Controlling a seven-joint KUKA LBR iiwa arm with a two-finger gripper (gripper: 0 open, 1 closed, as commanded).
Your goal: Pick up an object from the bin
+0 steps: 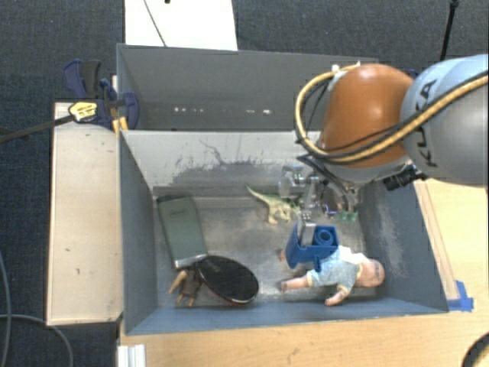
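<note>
**Right of centre in the grey bin (145,205), gripper (308,224) low**

A pale-clothed doll (344,272) lies by the front wall. Touching it, under the gripper, sits a chunky blue plastic piece (313,249). Claw open or closed: cannot tell. Green toy dinosaur (273,202) nearby.

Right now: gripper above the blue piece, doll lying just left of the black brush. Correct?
Not quite. The doll lies to the right of the black brush, not to its left, as the camera view shows. The rest holds: the gripper is above the blue piece.
</note>
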